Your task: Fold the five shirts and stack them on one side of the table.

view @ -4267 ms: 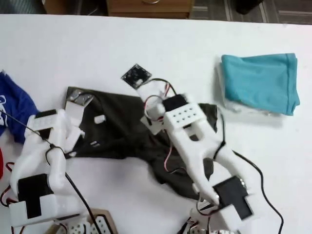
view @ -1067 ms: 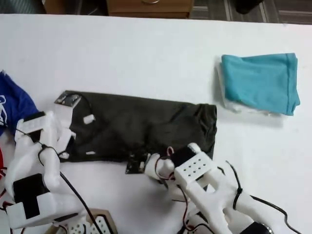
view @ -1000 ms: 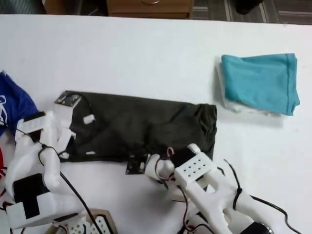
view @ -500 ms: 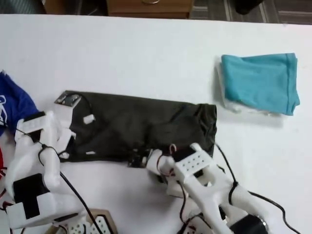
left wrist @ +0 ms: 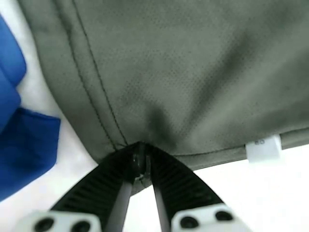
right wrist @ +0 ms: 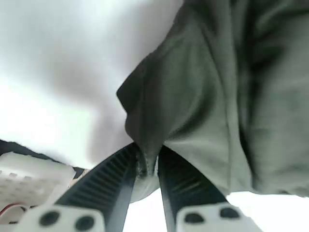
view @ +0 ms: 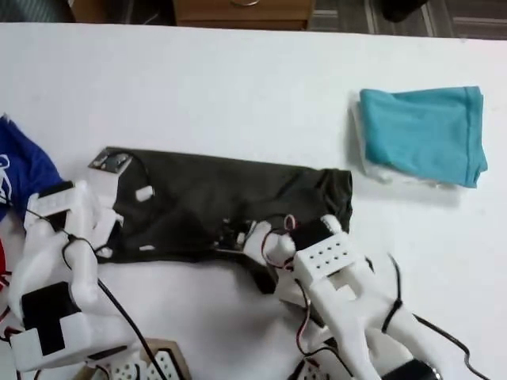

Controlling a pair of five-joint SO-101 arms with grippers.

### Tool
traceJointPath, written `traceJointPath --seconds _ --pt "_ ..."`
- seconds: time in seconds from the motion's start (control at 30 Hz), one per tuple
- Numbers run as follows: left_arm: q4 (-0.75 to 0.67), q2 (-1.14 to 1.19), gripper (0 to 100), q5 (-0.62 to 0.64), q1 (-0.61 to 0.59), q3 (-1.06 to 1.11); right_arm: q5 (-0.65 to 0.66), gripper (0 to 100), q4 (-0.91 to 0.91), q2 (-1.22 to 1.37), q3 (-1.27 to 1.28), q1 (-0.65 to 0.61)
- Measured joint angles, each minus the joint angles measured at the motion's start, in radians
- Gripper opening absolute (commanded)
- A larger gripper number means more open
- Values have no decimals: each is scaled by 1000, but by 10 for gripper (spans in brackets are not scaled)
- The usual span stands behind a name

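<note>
Lying crosswise, a dark shirt is gripped at two places

The dark olive shirt (view: 214, 198) is spread on the white table (view: 238, 87) as a long folded band. In the high view its long axis runs from side to side, nearly parallel to the table's far edge. One short end is turned toward the blue shirt (view: 20, 178) and the other toward the teal shirt (view: 424, 131).

The left hand (left wrist: 140, 157) is closed narrowly on the stitched hem at the end nearest the blue shirt, with fabric pinched between its black fingers. A small white label (left wrist: 263, 147) is seen sticking out from the shirt's edge close by.

The right hand (right wrist: 147, 162) is clamped on a bunched fold at the shirt's near long edge, toward the teal shirt's end, and the cloth is drawn up into a ridge between the fingers.

The teal shirt is folded into a neat rectangle, well apart from the dark one, and a white layer can be made out beneath it. The blue shirt is left crumpled at the table's edge. A wooden cabinet (view: 242, 12) is seen beyond the table's far side.
</note>
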Motion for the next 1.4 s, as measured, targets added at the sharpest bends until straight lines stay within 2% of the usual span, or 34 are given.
traceJointPath --seconds 0.1,0.2,0.43,0.83,0.97,1.03,1.3,1.37,1.4 --pt "0 0 26 0 0 0 6 18 23 -8 -60 34" --pt "0 0 26 0 0 0 77 18 32 9 -123 100" --pt "-2 0 26 0 0 2 180 18 34 207 -394 247" --pt "-2 0 26 0 0 2 183 39 34 655 -793 221" --pt "-2 0 26 0 0 2 118 150 29 749 -904 224" --pt "-2 0 26 0 0 2 80 173 6 787 -934 224" --pt "-2 0 26 0 0 2 -97 171 -44 810 -991 284" --pt "-2 0 26 0 0 2 -124 121 -41 783 -991 298" --pt "-2 0 26 0 0 2 -137 65 -31 763 -991 305"
